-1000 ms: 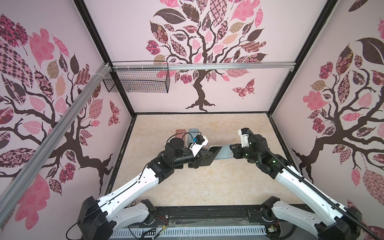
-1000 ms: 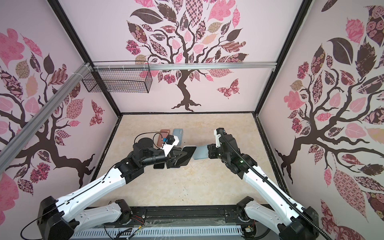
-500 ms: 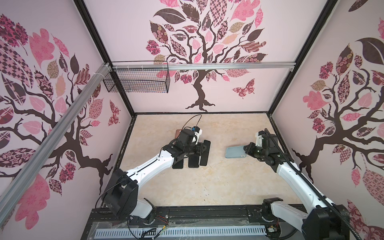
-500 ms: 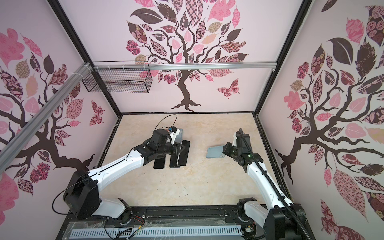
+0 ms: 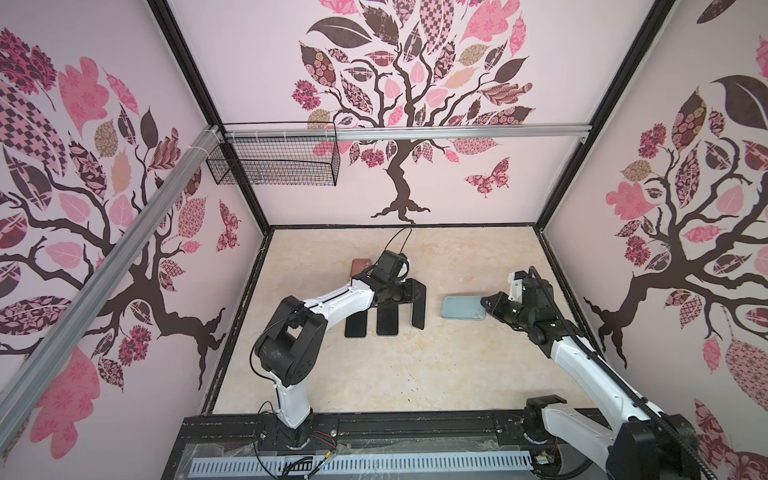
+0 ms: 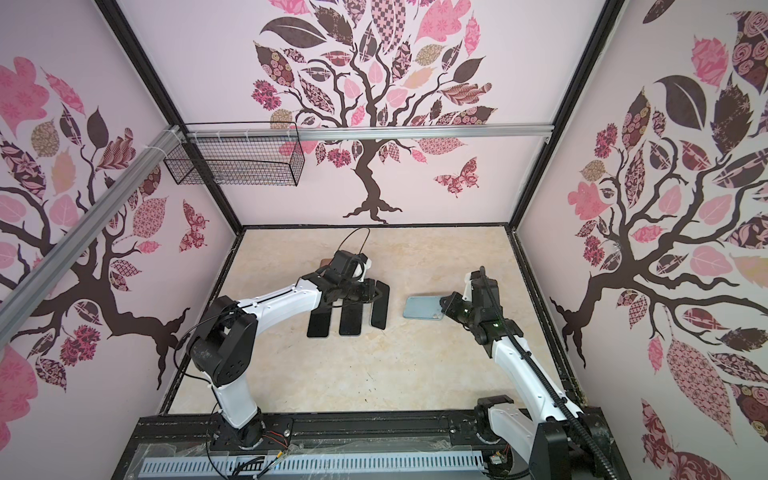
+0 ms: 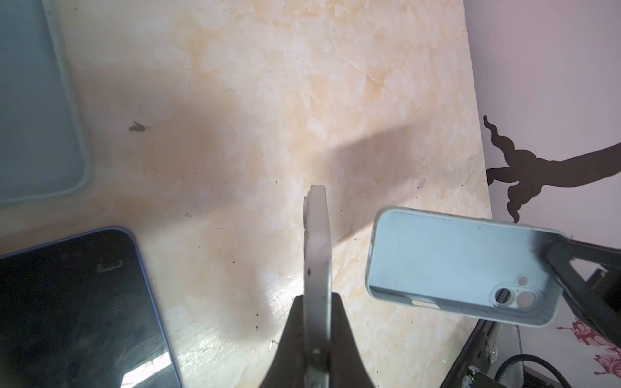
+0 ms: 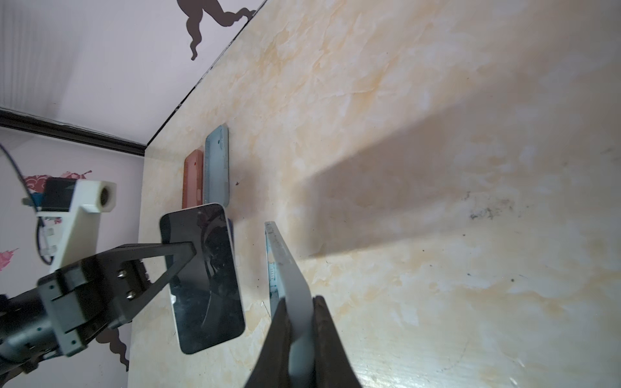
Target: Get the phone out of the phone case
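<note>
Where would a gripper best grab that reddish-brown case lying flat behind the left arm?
Probably its rim at a short end, coming down from above: the reddish-brown case lies flat, and a blue case lies close along one long side, leaving little room there.

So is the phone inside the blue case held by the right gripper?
No, the blue case is empty, and the phone is apart in the left gripper.

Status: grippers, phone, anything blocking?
Left gripper shut on phone; right gripper shut on blue case. Phone out of case, the two apart. Two other phones on table by left gripper, not between.
</note>
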`<move>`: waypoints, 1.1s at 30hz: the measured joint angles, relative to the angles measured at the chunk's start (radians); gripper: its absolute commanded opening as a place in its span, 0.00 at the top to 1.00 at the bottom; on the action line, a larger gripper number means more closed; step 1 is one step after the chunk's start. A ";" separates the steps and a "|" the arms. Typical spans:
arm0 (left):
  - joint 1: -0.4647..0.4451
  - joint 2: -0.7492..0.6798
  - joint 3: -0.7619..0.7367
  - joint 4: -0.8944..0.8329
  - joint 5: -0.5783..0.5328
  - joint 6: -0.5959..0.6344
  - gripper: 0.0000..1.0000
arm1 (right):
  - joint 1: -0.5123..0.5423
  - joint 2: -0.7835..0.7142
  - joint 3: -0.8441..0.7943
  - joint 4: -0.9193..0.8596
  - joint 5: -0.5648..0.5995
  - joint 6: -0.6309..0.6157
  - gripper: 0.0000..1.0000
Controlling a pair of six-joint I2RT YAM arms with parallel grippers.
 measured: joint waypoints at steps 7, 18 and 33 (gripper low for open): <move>0.002 0.070 0.023 0.001 0.014 -0.047 1.00 | 0.000 0.069 0.000 0.065 -0.040 -0.001 1.00; 0.014 0.114 0.031 0.020 0.013 -0.111 1.00 | 0.000 0.174 0.001 0.106 -0.071 -0.004 1.00; 0.019 0.158 0.040 0.040 0.056 -0.156 0.95 | 0.000 0.287 0.020 0.152 -0.105 -0.003 1.00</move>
